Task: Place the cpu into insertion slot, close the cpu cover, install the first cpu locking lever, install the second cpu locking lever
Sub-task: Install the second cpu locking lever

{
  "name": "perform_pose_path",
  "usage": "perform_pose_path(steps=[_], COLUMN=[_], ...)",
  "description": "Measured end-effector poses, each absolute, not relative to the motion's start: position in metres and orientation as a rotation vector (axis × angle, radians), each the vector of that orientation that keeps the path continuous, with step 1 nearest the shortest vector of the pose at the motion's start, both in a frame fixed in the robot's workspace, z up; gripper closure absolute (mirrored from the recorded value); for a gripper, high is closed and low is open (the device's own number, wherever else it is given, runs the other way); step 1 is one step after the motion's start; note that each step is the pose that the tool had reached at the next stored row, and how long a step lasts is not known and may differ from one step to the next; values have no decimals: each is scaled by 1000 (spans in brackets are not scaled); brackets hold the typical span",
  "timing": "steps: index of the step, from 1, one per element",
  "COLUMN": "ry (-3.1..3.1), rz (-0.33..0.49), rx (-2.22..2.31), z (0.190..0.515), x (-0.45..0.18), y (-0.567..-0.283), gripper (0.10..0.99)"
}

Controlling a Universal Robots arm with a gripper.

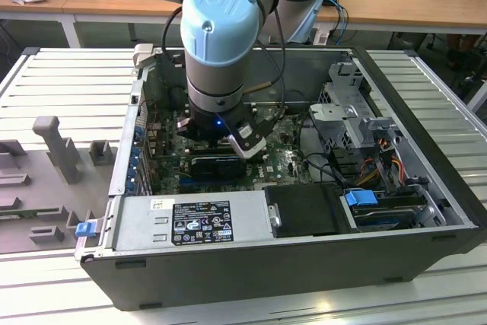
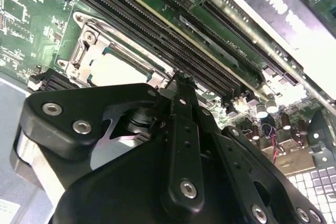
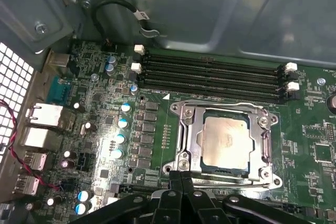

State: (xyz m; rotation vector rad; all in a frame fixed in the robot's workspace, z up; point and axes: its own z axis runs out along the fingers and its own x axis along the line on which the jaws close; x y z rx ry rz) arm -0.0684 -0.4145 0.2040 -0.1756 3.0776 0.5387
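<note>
First wrist view, cpu (image 3: 224,142) seated under cpu cover (image 3: 185,141), pincer (image 3: 181,178) beside.

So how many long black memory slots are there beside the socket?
4, side by side in one bank along the socket's far edge in the first wrist view, between white end clips; all look empty.

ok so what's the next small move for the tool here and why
Probably ease the tool down onto the edge of the cpu cover it is nearest to: the cpu already lies under the closed cover, and the shut tool sits right at that edge.
</note>
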Motion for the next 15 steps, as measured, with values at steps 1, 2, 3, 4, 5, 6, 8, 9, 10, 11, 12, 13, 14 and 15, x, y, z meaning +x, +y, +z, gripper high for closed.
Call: perform_pose_path(steps=[1, 2, 3, 4, 5, 6, 8, 9, 10, 11, 12, 13, 14, 15], ry=[3076, 3075, 3073, 3071, 3069, 3065, 3063, 3063, 3061, 3060, 3060, 3059, 3058, 3058], rz=[544, 550, 561, 570, 579, 593, 601, 604, 610, 614, 617, 621, 623, 625], rx=[-175, -175, -176, -176, -176, -176, -176, -176, -176, -175, -175, -176, -176, -175], z=[203, 202, 201, 201, 200, 199, 197, 196, 196, 195, 195, 195, 194, 194], x=[-69, -69, -69, -70, -70, -72, -73, -73, -73, -73, -73, -73, -73, -73], y=[-415, -415, -416, -416, -416, -417, -418, -418, -418, -418, -418, -418, -417, -417], gripper=[980, 980, 980, 980, 980, 980, 980, 980, 980, 980, 980, 980, 980, 980])
